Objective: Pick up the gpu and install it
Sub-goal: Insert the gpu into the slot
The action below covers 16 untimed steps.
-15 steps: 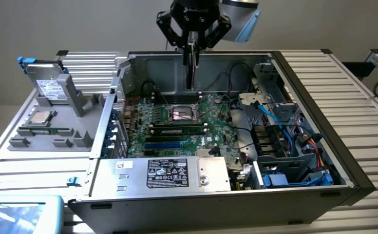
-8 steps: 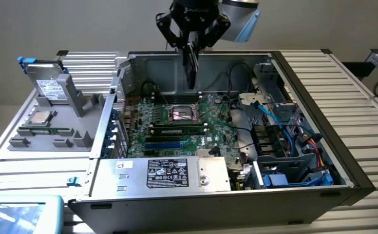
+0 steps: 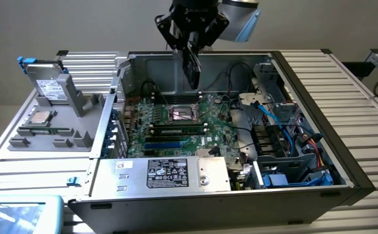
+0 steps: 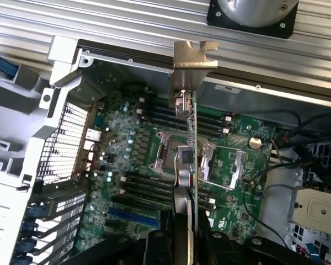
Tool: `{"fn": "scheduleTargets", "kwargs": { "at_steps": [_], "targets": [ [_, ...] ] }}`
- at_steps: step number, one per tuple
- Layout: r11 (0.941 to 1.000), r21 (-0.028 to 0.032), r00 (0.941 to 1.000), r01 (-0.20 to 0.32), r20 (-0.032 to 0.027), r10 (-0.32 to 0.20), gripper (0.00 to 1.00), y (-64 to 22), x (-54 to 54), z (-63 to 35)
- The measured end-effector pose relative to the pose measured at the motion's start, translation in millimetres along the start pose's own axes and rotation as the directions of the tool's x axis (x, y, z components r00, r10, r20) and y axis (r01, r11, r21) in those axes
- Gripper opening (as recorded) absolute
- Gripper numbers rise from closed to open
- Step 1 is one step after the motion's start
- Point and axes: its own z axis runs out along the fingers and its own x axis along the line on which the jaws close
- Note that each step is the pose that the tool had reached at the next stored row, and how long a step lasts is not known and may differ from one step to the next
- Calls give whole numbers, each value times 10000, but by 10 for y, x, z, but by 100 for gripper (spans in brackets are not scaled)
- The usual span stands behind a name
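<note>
I hold the gripper (image 3: pixel 190 48) clenched on the gpu (image 3: pixel 193 70), its long axis reaching out about level from the gripper, edge-on above the CPU socket (image 3: pixel 182 114), well apart from the blue expansion slot (image 3: pixel 163 145).

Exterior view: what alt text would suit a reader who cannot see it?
The robot's claw holds the gpu on edge above an open computer case, over its green motherboard. A grey parts stand sits on the exterior view's left.
</note>
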Motion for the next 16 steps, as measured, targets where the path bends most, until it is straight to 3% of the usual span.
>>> {"fn": "scheduleTargets", "kwargs": {
  "at_steps": [4,8,12,16],
  "targets": [
    [9978,28,9978,656,-72,-655,28,0,0,1],
    [9905,53,9904,1372,-152,-1371,28,-1,0,5],
    [9781,72,9779,2082,-234,-2079,28,-1,-1,11],
    [9602,85,9599,2790,-320,-2786,28,-2,-1,20]
  ]
}}
